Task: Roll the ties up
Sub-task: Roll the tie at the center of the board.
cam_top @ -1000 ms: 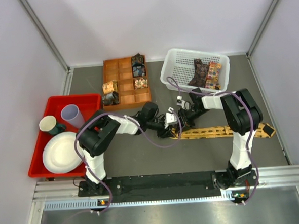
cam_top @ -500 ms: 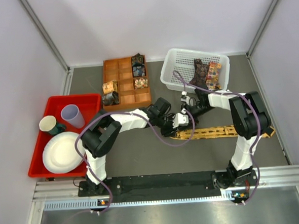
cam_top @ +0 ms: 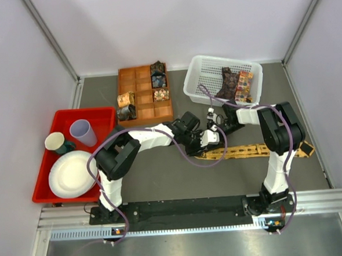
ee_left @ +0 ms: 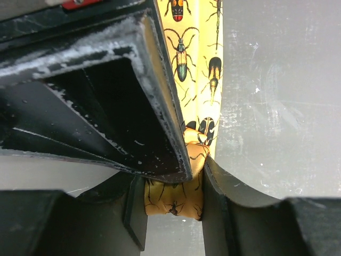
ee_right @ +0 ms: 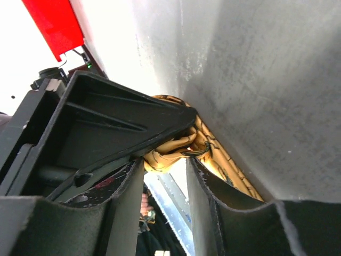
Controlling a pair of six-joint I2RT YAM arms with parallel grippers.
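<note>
A golden-yellow tie [cam_top: 248, 150] with dark insect markings lies as a long strip across the table, right of centre. Its left end is bunched where both grippers meet. In the left wrist view my left gripper [ee_left: 173, 205] is shut on the folded end of the tie [ee_left: 184, 53], and the strip runs away from it. My right gripper [cam_top: 213, 130] comes in from the right. In the right wrist view it [ee_right: 165, 170] is closing on the same bunched end of the tie [ee_right: 170, 154] at its fingertips. The left gripper [cam_top: 205, 138] presses against it.
An orange-brown compartment tray [cam_top: 135, 86] at the back holds several rolled ties [cam_top: 158, 75]. A white mesh basket [cam_top: 202, 74] at the back right holds more ties [cam_top: 229, 84]. A red bin [cam_top: 95, 115] on the left holds a plate and cups.
My left gripper has reached further right and the right gripper has risen slightly. Both now sit together on the tie's left end, which has stayed about where it was.
</note>
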